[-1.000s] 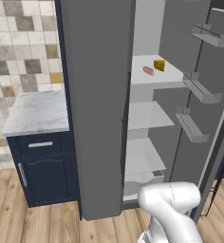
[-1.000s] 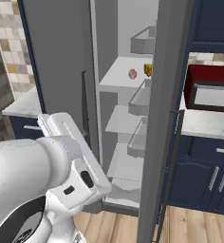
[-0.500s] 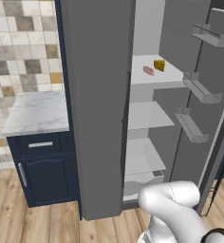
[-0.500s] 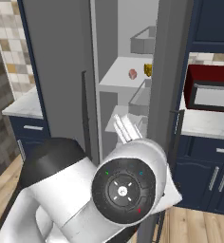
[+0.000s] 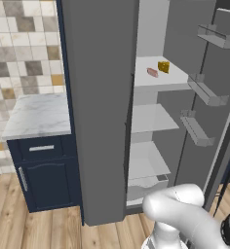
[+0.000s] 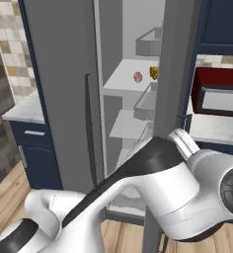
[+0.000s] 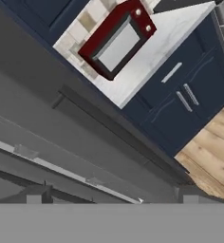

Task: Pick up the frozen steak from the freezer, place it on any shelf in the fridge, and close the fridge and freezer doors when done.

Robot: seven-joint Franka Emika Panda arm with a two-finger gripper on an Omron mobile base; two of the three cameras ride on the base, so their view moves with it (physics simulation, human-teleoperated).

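The frozen steak [image 5: 152, 72] lay as a small pinkish slab on the upper white shelf [image 5: 156, 82] of the open compartment, upper centre-right of the left base view, just left of a yellow cheese piece [image 5: 163, 66]; in the right base view it sat upper centre [image 6: 137, 76]. The arm's white elbow [image 5: 178, 209] was folded low at the bottom right of the left base view, well below that shelf. The hand view looked along a grey door edge with its dark bar handle [image 7: 118, 130] toward a red microwave [image 7: 116, 40] on a marble bench [image 7: 152, 52], so the steak probably lay off to one side of the end effector, whose tips stood spread wide, holding nothing. The steak's long axis could not be told.
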